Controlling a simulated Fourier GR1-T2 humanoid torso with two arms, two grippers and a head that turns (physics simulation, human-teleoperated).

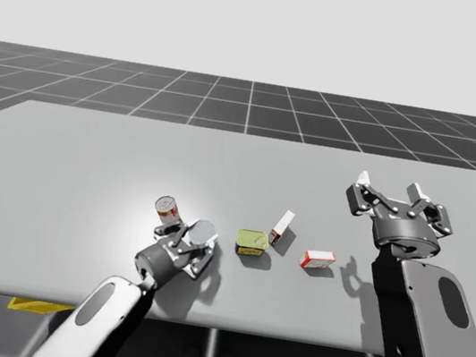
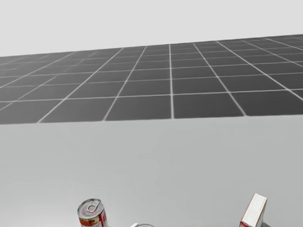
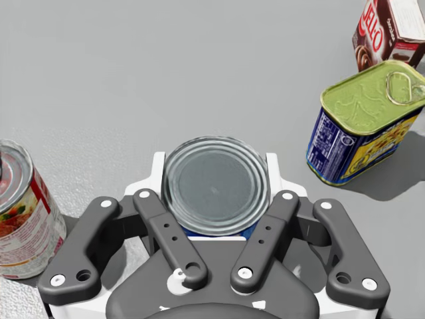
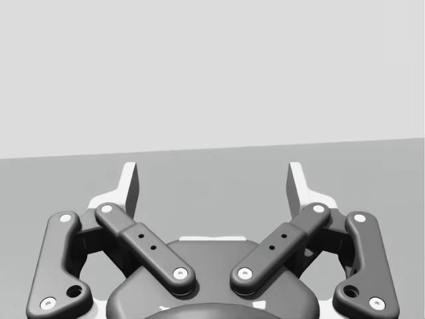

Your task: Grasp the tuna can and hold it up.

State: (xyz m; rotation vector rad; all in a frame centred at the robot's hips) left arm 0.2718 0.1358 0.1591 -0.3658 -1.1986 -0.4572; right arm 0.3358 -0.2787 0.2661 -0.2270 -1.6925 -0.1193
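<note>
While my left gripper (image 3: 216,163) clasps the tuna can (image 3: 216,186): hold looks shallow, may slip.
Tall red can (image 1: 167,211): left of centre, just beside that gripper; I could knock it.
Right gripper (image 4: 212,183): released.

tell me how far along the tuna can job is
Done: my left gripper is at the tuna can. In hand: its fingers press it from both sides, so the grasp looks made. Left: the lift; the can sits low near the table. My right gripper is open, away.
</note>
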